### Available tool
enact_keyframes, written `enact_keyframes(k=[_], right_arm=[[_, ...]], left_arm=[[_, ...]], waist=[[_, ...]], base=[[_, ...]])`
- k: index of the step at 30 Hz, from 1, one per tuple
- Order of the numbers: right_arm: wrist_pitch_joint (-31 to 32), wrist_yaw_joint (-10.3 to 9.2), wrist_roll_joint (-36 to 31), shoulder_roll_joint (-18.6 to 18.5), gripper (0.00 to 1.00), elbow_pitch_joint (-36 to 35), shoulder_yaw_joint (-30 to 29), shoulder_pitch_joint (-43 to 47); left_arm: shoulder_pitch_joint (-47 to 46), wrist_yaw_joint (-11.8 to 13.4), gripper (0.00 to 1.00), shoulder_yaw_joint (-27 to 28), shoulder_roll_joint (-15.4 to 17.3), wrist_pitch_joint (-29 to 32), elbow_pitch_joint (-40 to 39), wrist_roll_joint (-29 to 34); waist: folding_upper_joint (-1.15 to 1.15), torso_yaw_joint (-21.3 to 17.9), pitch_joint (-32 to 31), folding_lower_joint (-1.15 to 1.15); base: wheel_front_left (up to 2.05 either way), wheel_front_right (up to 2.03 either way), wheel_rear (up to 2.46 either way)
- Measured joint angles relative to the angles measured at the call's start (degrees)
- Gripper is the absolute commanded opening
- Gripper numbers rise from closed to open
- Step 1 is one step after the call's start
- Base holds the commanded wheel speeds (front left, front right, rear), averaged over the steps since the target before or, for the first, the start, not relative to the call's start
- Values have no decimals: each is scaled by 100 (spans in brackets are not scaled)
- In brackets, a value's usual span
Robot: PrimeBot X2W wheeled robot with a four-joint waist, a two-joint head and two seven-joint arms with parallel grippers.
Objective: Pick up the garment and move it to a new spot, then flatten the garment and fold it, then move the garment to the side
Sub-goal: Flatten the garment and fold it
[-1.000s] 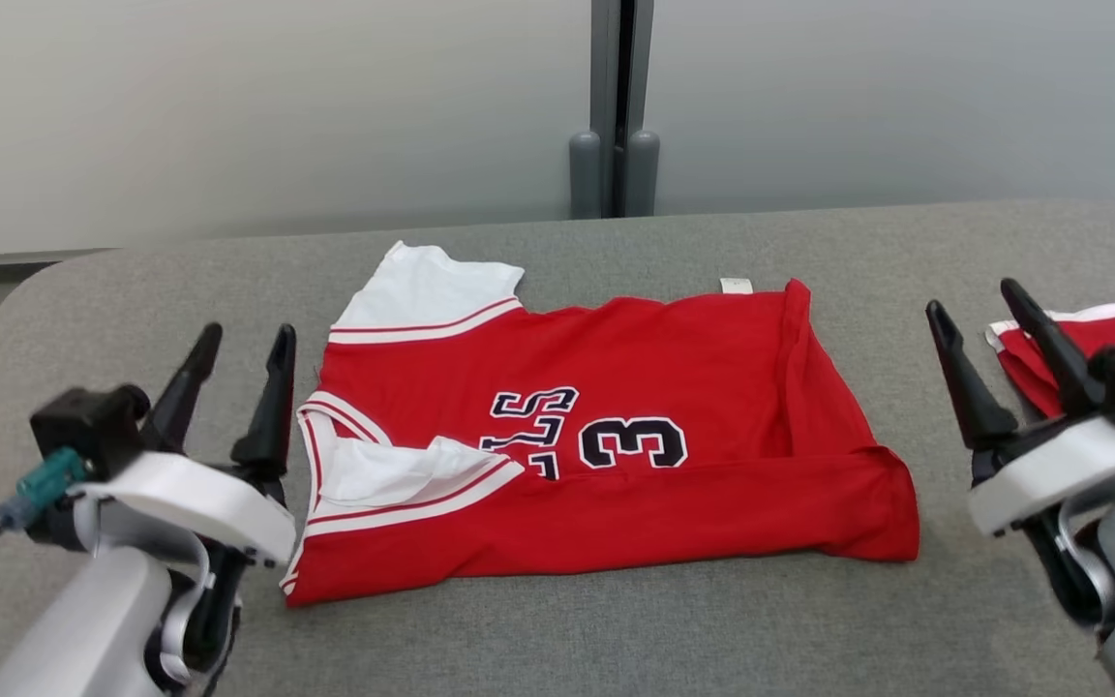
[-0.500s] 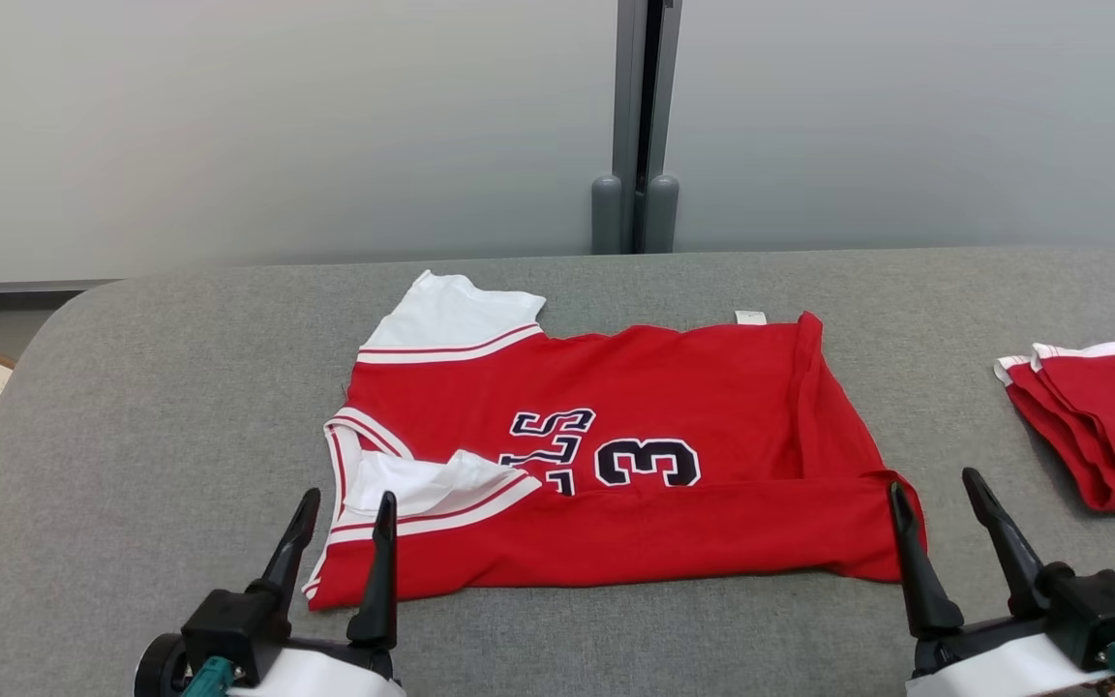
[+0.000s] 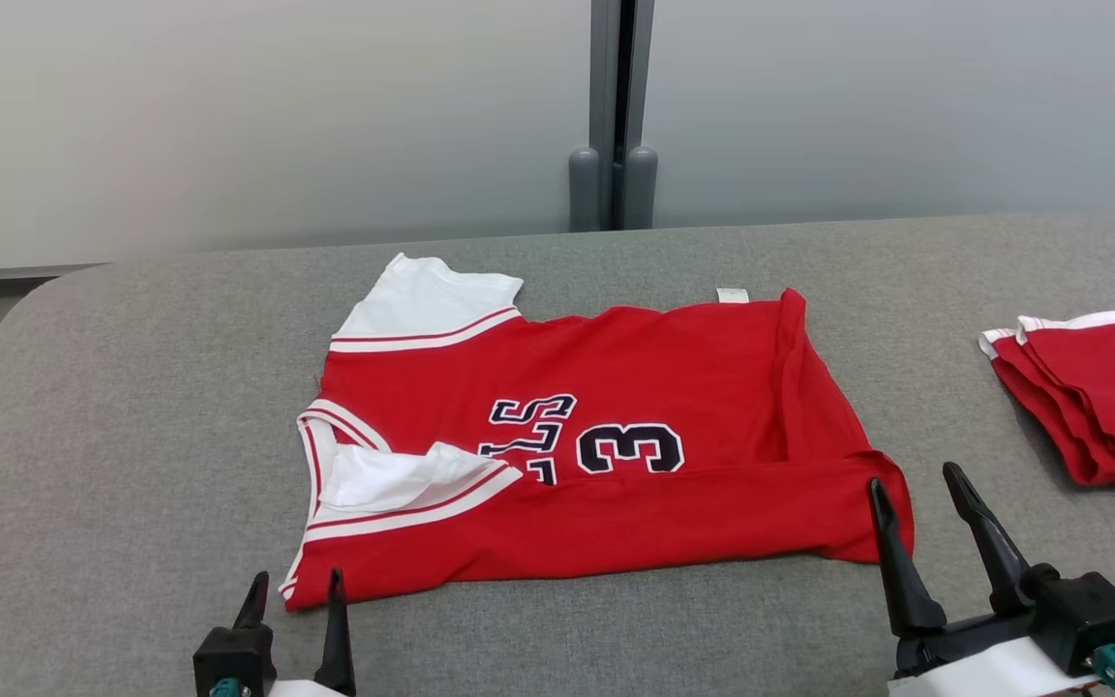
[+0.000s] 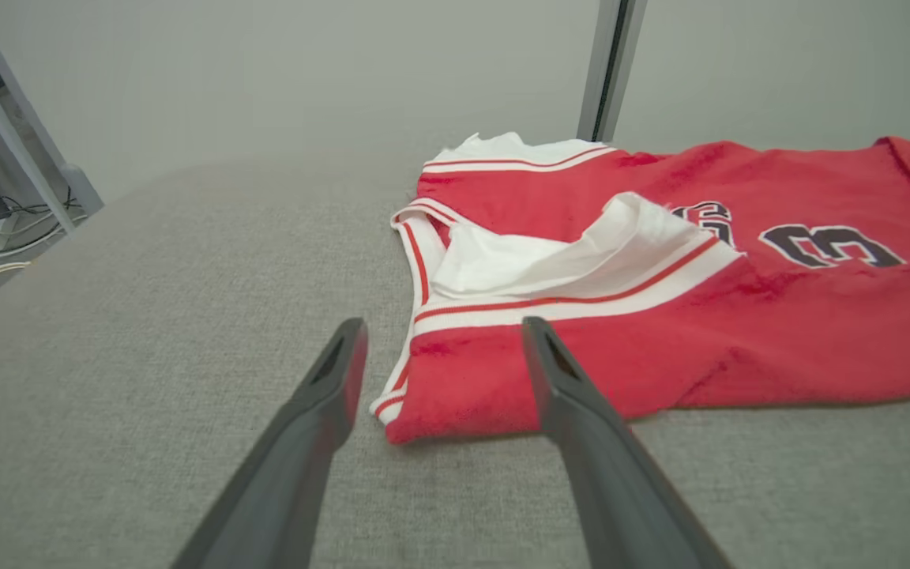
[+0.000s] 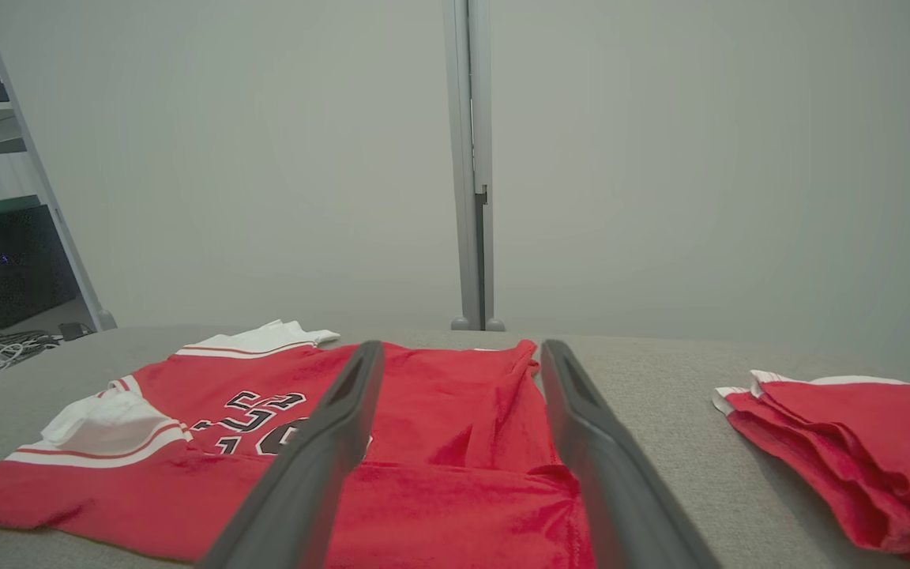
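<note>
Right now jersey (image 3: 596, 436) is lying flat mid-table (image 3: 132, 436), its near edge sitting folded over once. Long axis is running left-right, with neck and white shoulders pointing left and hem pointing right. Left gripper (image 3: 297, 576) is hovering wide open and empty, just near of the near-left corner. Right gripper (image 3: 913, 474) is likewise gaping, empty, at the near-right corner. Risks:
- fingers catching only the top layer, peeling the fold open on lift
- uneven lift skewing the fold
- loose white armhole flap bunching inside
- a rightward drag hitting the folded pile (image 3: 1090, 397) at right
</note>
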Motion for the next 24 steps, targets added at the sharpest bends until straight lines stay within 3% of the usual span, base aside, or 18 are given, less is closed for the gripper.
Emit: enact_keyframes(k=[5,13,18,19,20,24], right_arm=[[0,0,3,-19,100,-10,-46,-24],[0,0,51,-48,100,-14,-78,-69],[0,0,104,-59,100,-11,-94,-107],[0,0,104,-66,100,-2,-111,-110],[0,0,105,-71,100,14,-136,-115],[0,0,114,-108,100,318,-296,-167]], left_arm=[[-448,142,100,2,-5,4,1084,91],[-981,304,100,197,0,2,2171,-31],[-1283,185,100,177,5,4,2615,-121],[-1340,120,44,155,10,18,2698,-142],[-1396,55,0,129,10,20,2758,-142],[-1576,-46,0,13,-43,19,2852,-152]], waist=[[0,-97,111,0],[0,-243,264,0],[0,-280,357,0],[0,-278,371,0],[0,-273,387,0],[0,-192,445,0]], base=[[0,0,0],[0,0,0],[0,0,0],[0,0,0],[0,0,0],[0,0,0]])
